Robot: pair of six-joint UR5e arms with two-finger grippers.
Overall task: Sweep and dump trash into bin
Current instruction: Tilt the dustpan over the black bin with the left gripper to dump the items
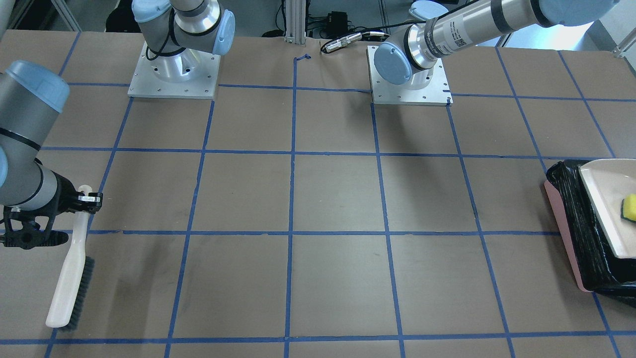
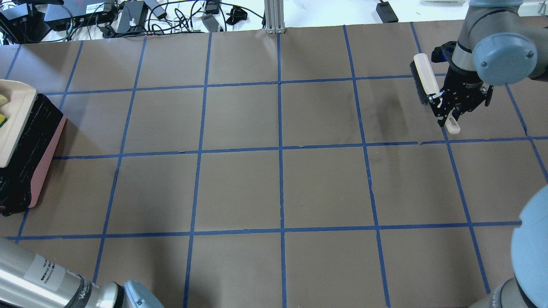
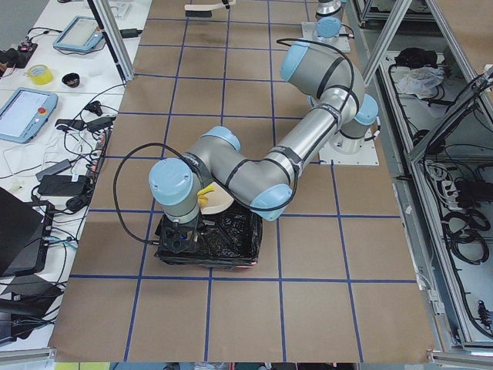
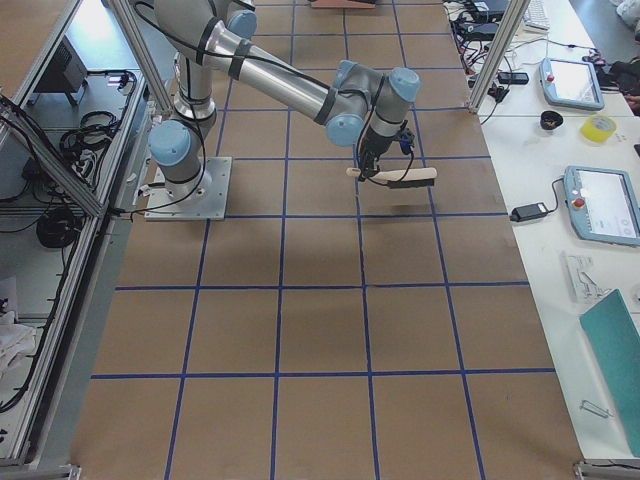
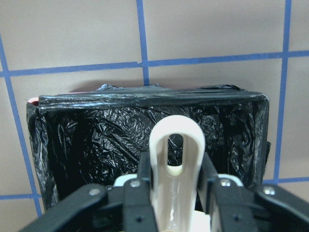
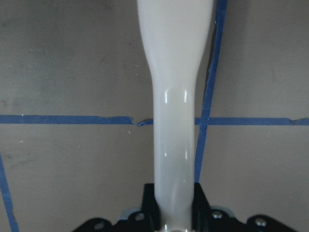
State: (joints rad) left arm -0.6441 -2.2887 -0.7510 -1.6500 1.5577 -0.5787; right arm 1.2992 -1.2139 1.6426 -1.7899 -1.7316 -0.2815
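Note:
The pink bin [image 1: 564, 233] with its black bag stands at the table's end on my left; it also shows in the overhead view [image 2: 43, 171] and the left wrist view [image 5: 96, 145]. My left gripper [image 5: 176, 170] is shut on the handle of the beige dustpan [image 1: 608, 199], held over the bin. A small yellow wedge [image 1: 630, 208] lies in the dustpan. A yellowish-tan piece lies beside it. My right gripper [image 2: 446, 114] is shut on the white handle of a dark-bristled brush [image 2: 425, 81], far from the bin.
The brown table [image 2: 278, 184] carries a blue tape grid. The two arm bases [image 1: 174, 74] stand at the robot's edge. Cables and boxes [image 2: 128, 17] lie beyond the far edge.

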